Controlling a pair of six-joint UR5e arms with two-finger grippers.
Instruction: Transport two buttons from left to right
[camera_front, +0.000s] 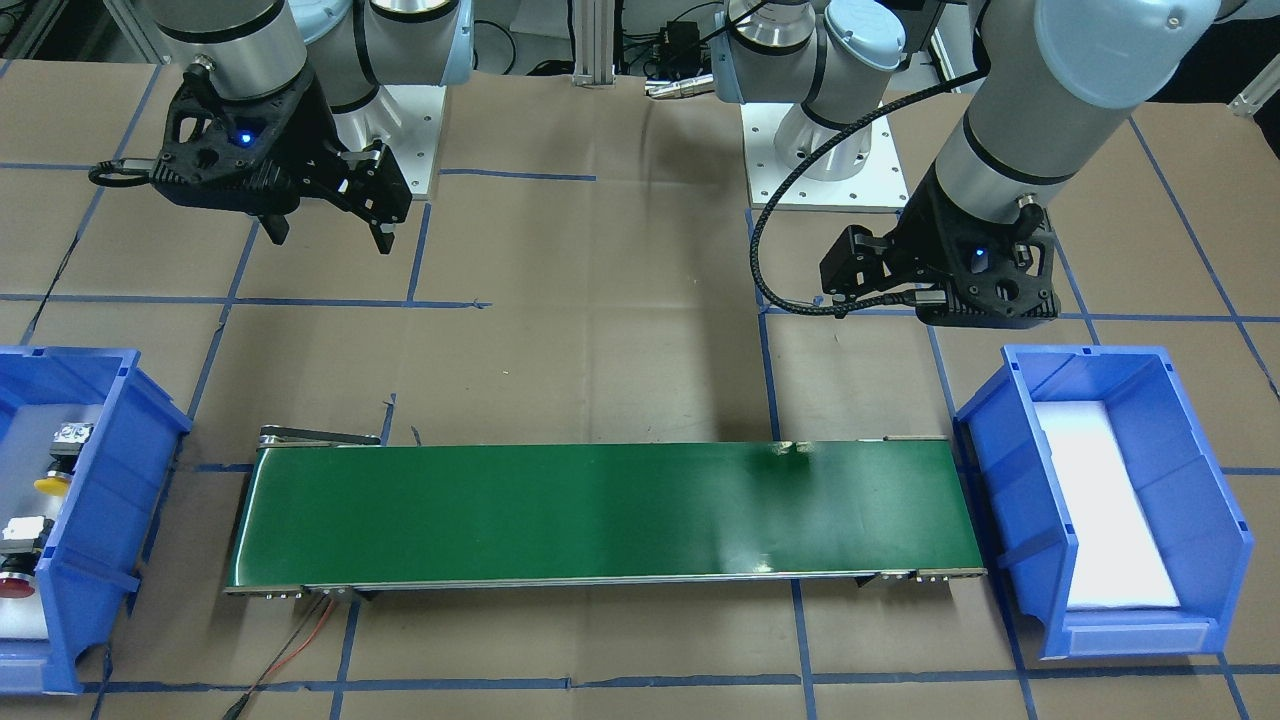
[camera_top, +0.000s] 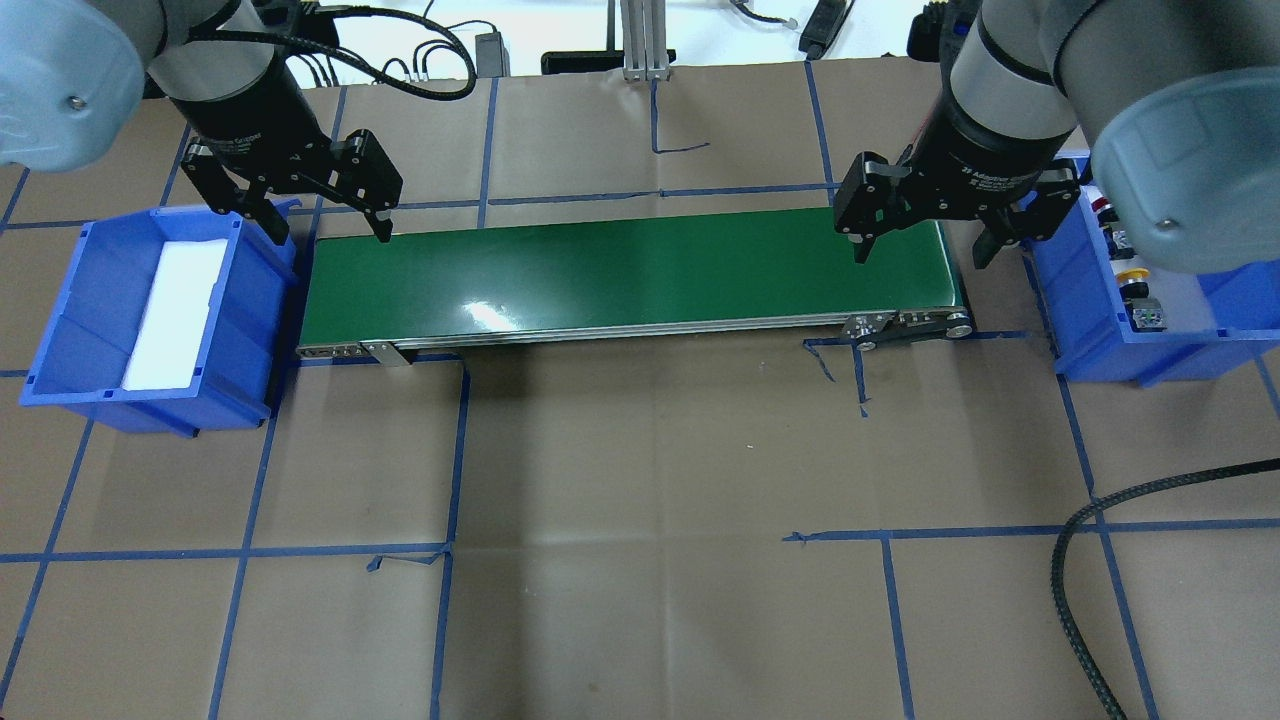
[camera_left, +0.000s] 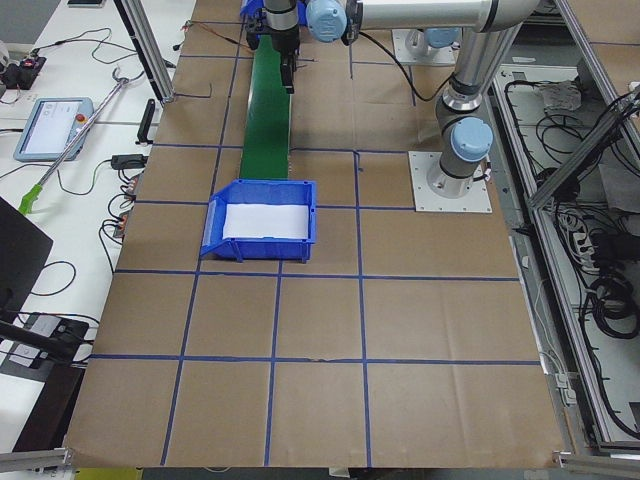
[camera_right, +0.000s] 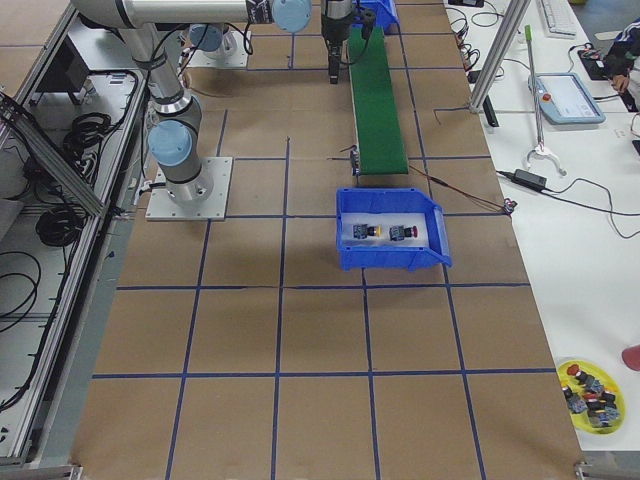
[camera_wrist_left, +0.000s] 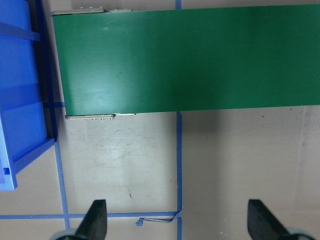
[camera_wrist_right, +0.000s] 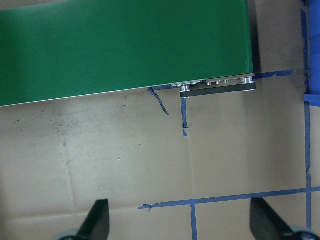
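Two buttons lie in the blue bin (camera_front: 110, 480) at the belt end on my right side. One has a yellow cap (camera_front: 48, 485), the other a red cap (camera_front: 14, 586). The overhead view shows the red one partly behind my right arm. My right gripper (camera_top: 920, 258) hangs open and empty over bare paper beside the belt's end near that bin. My left gripper (camera_top: 330, 237) is open and empty above bare paper beside the belt's other end. Both wrist views show spread fingertips (camera_wrist_left: 97, 220) (camera_wrist_right: 100, 220) over bare paper.
A green conveyor belt (camera_front: 600, 515) runs between the two bins. The other blue bin (camera_top: 250, 330), on my left side, holds only a white liner. Brown paper with blue tape lines covers the table. A yellow dish (camera_right: 590, 392) of small parts sits on a side table.
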